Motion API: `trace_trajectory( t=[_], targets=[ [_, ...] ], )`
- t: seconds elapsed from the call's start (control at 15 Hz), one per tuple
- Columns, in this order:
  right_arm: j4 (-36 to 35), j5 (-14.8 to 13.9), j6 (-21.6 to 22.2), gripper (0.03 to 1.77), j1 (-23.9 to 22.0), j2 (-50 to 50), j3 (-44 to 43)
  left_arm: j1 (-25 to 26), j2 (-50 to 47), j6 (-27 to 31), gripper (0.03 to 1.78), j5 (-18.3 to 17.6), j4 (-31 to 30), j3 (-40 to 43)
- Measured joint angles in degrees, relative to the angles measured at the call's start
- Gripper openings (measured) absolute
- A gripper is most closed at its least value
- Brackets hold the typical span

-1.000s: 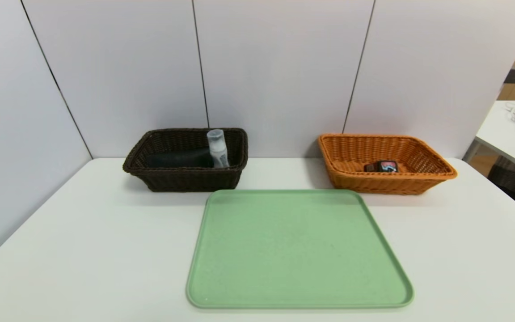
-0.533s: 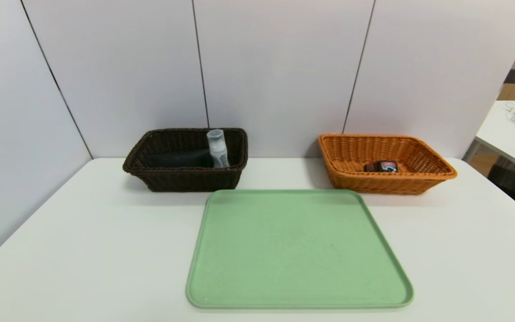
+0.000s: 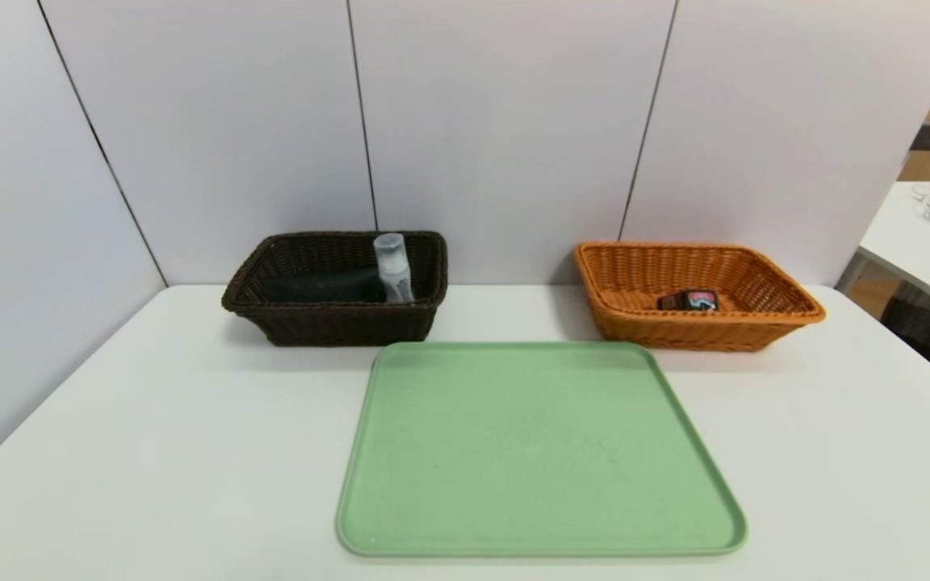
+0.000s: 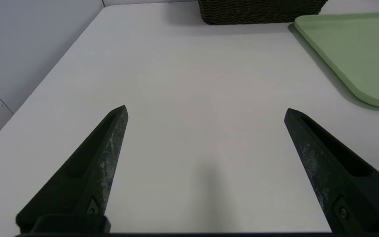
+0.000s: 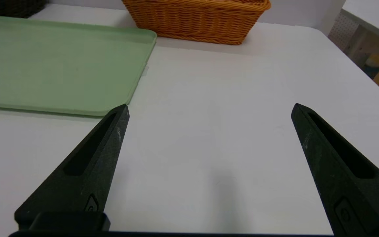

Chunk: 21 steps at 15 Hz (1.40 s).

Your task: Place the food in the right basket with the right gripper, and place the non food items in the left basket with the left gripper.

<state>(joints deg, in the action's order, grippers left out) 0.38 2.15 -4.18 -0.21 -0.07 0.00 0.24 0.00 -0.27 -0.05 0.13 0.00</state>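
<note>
The dark brown left basket (image 3: 336,323) stands at the back left and holds a clear bottle (image 3: 393,268) and a flat black item (image 3: 321,286). At the back right, the orange right basket (image 3: 699,329) holds a small dark food packet (image 3: 689,300). Neither arm shows in the head view. My left gripper (image 4: 206,110) hangs open over bare table, near the table's front left, with the brown basket (image 4: 258,11) far ahead. My right gripper (image 5: 209,108) is open over bare table beside the tray's corner, the orange basket (image 5: 196,19) ahead of it.
A green tray (image 3: 538,452) with nothing on it lies in the middle of the white table (image 3: 150,452). Wall panels close off the back and left. A second table (image 3: 925,242) with a dark basket stands off to the right.
</note>
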Motion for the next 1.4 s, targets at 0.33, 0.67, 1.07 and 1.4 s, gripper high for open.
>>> trace_trajectory(
  t=[0.33,0.67,1.07,1.4],
  targets=[
    [-0.17,-0.22,1.27,1.7,0.02,0.02,0.0,0.0,0.0,-0.26,1.69,0.15,-0.09,0.0],
    [-0.2,-0.59,2.15,1.7,0.02,0.05,0.0,0.0,0.0,-0.77,1.69,0.21,-0.13,0.0],
    [-0.22,-1.63,3.89,1.7,0.02,0.05,0.0,0.0,0.0,-0.8,1.69,0.21,-0.13,0.0],
    [-0.22,-2.1,4.34,1.7,0.02,0.05,0.0,0.0,0.0,-0.57,1.69,0.18,-0.13,0.0]
  ],
)
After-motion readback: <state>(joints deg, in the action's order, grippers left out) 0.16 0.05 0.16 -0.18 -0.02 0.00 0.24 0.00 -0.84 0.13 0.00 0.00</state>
